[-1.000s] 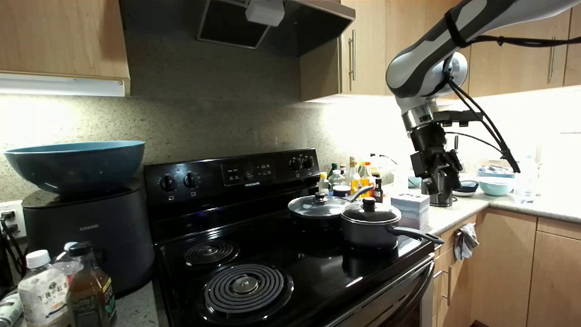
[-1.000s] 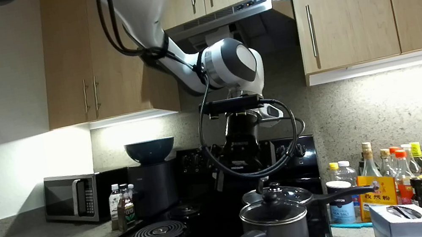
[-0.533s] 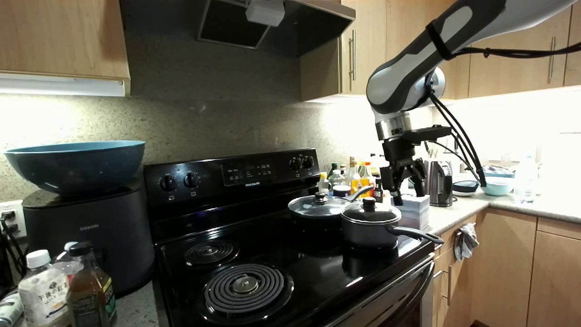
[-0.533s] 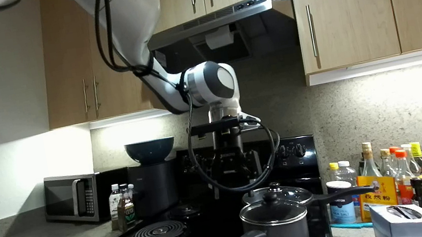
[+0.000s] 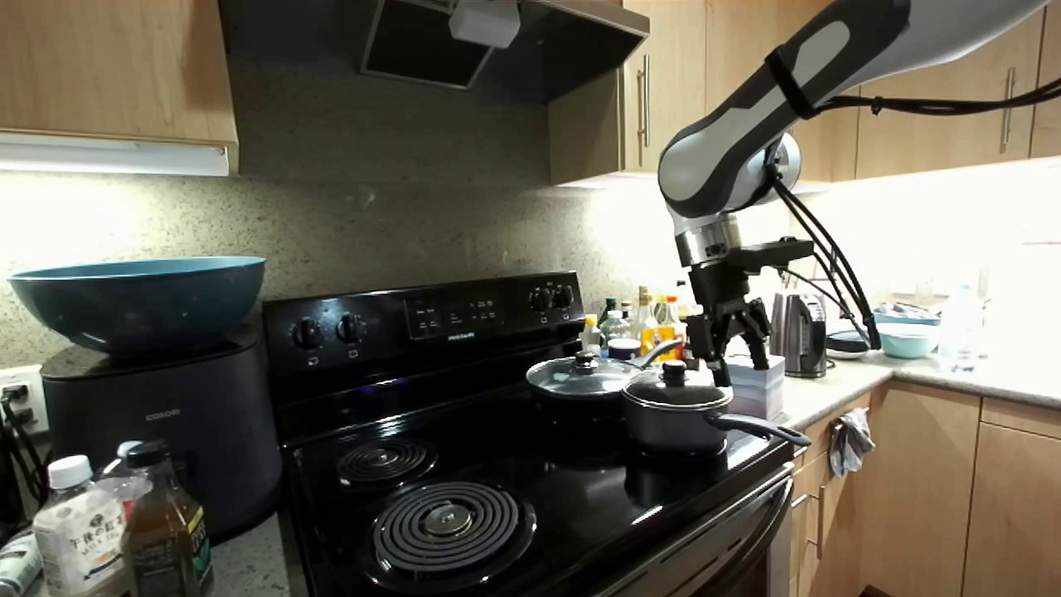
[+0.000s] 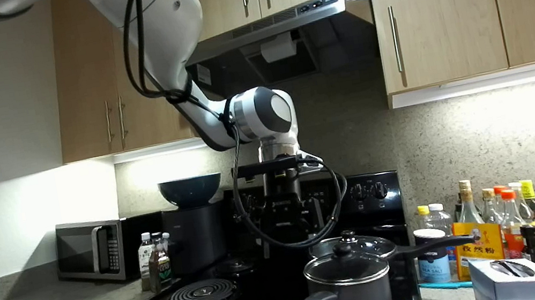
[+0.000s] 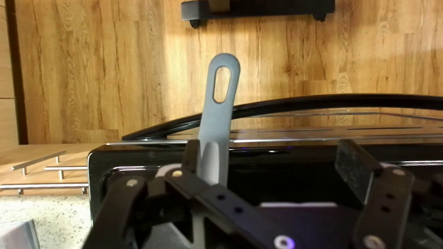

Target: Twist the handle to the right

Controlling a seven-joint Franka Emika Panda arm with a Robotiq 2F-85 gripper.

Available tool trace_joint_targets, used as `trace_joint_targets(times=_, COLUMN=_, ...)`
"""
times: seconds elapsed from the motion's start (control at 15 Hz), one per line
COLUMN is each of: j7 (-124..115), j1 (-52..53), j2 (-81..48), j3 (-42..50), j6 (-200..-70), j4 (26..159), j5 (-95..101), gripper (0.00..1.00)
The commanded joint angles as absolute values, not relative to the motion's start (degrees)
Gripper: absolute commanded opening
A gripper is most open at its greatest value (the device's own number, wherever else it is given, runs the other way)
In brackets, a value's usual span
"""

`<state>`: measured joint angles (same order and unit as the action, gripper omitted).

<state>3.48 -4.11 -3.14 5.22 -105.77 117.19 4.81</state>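
From here: black two-finger gripper (image 7: 271,152) wide, holding nothing; I'd guess it's spread to straddle the long, straight, slotted grey handle (image 7: 217,121). That points to 12 o'clock in wrist view, overhanging the glossy black stove (image 5: 597,514), probably for twist clearance.

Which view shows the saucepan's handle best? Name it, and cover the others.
The wrist view: the handle looks largest, seen from above with its slotted tip clear, though the claw covers its pan end. Both exterior views show it smaller, but with its join to the saucepan visible.
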Motion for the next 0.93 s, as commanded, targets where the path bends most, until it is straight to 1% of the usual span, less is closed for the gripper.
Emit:
trace_joint_targets(times=0.0, j7=7.54, j1=-3.80, j2=-5.53, j3=4.05, j6=-102.69, j4=116.62, j5=2.35, gripper=1.00)
trace_joint_targets(times=0.33, j7=9.40, j1=-3.21, j2=-8.33, j3=2.66, j6=-97.84, j4=116.28, j5=1.56, gripper=1.00)
trace_joint_targets(times=0.87, j7=12.54, j1=-3.68, j2=-11.59, j3=2.25, j6=-93.51, j4=115.45, j5=1.14, gripper=1.00)
